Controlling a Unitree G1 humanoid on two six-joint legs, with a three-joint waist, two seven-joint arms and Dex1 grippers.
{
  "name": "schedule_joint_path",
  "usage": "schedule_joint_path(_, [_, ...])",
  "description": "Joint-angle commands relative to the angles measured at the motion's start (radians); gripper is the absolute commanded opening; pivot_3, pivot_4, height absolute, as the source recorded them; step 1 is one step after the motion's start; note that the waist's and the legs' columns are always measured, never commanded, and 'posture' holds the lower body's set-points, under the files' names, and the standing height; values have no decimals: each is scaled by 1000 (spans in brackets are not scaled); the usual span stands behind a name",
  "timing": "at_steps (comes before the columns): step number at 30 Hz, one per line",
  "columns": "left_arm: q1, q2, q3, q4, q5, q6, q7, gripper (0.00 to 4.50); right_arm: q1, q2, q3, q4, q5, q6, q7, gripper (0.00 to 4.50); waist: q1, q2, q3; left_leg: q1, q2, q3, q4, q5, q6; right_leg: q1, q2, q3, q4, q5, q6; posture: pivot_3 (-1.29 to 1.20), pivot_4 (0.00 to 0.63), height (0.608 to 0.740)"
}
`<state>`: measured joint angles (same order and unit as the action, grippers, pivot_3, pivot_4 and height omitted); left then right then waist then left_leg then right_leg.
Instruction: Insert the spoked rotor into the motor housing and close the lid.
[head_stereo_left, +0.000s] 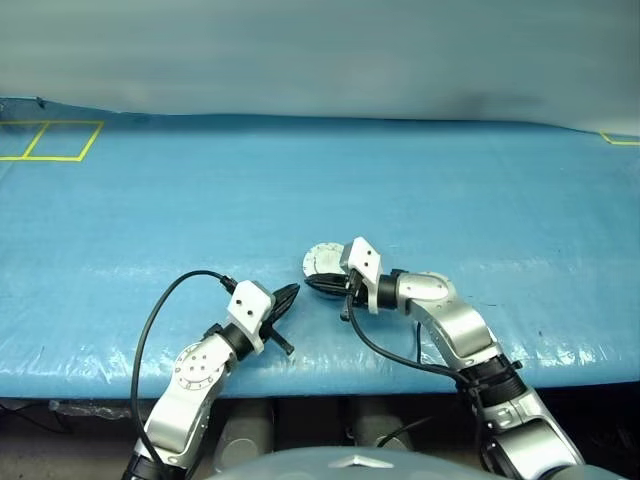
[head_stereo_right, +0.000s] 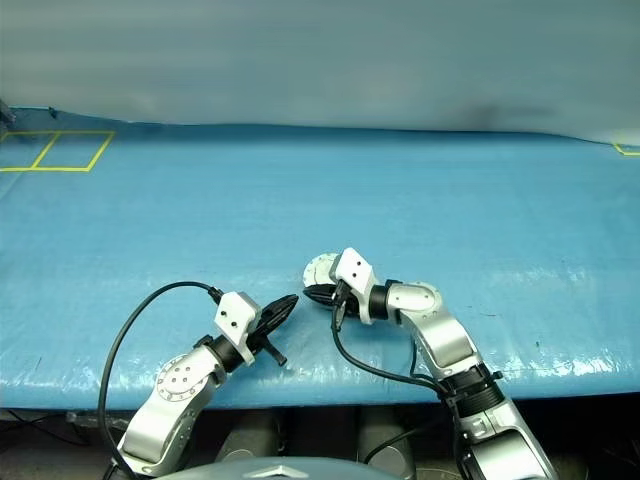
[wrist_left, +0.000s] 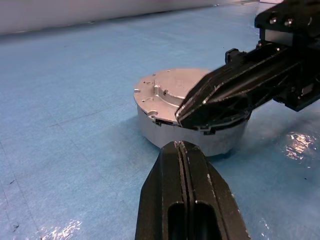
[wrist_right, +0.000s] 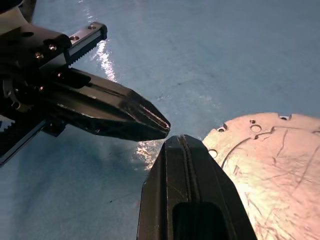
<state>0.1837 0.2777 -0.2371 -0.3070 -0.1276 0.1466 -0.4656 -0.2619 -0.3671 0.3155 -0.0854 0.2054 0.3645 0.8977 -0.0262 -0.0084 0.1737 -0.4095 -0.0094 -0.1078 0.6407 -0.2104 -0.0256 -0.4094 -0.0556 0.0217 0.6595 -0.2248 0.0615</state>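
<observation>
Just beyond the closed fingertips of the right gripper (head_stereo_left: 322, 286) sits the motor housing (wrist_left: 192, 135), a short round grey puck standing flat on the blue table cover (head_stereo_left: 450, 200), near the table's front edge. The lid (wrist_right: 272, 165) lies on top of the housing, level and facing up, so the winding ring inside cannot be seen, and the spoked rotor is probably already inside, though I cannot confirm this. Being round, the housing has no long axis; its axis points straight up. The right gripper has both fingers pressed together and holds nothing; its tip hangs over the near rim of the lid, either touching it or just above it, I cannot tell which. The left gripper (head_stereo_left: 288, 296) is also fully shut and empty, with its tip pointing at the side wall of the housing, close but apart from it. The right arm is the nearer one, so any last press on the lid seems to belong to it.
</observation>
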Motion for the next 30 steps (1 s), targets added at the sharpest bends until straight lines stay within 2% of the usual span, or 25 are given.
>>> schedule_joint_path(1, [6,13,3,-24,-12,3,-19,24,47,-35,-4,-132,24,60,-4,0,2,0,0,0,0,0,0,0,0,0,0,0,0,0,0,0,150,740])
schedule_joint_path(10, [4,63,53,-46,-52,28,-68,24,203,-3,-175,-508,255,231,-159,0,4,0,0,-1,0,-1,-1,0,0,-1,0,0,0,-1,-1,0,150,740])
schedule_joint_path(13, [-7,67,53,-37,-54,26,-74,0,244,65,-220,-555,220,269,-342,597,6,0,0,-1,0,-1,-1,0,0,-2,0,0,-1,-1,-1,0,150,740])
schedule_joint_path(15, [-10,67,52,-35,-55,25,-77,0,255,85,-199,-569,172,288,-424,1289,6,0,0,-2,0,0,-1,0,0,-2,0,0,0,-1,-1,0,150,740])
schedule_joint_path(20, [-29,60,46,-19,-52,13,-91,0,235,120,-44,-527,-8,283,-586,2939,3,0,0,-2,1,0,-2,0,0,-3,0,0,0,-1,-1,0,150,740])
schedule_joint_path(23, [-32,56,43,-16,-54,16,-95,0,216,181,6,-481,-48,275,-646,3952,2,0,0,-1,1,0,-3,0,0,-3,0,0,0,-1,-1,0,150,740])
schedule_joint_path(25, [-33,54,43,-15,-48,17,-92,0,201,217,25,-459,-67,269,-673,4466,2,0,0,-2,1,0,-3,0,0,-3,0,0,-1,-1,-1,0,150,740])
schedule_joint_path(30, [-28,48,45,-16,-43,18,-82,0,175,262,24,-411,-101,252,-708,4466,2,0,0,-1,0,0,-4,0,0,-3,0,0,-1,-1,-1,0,150,740])
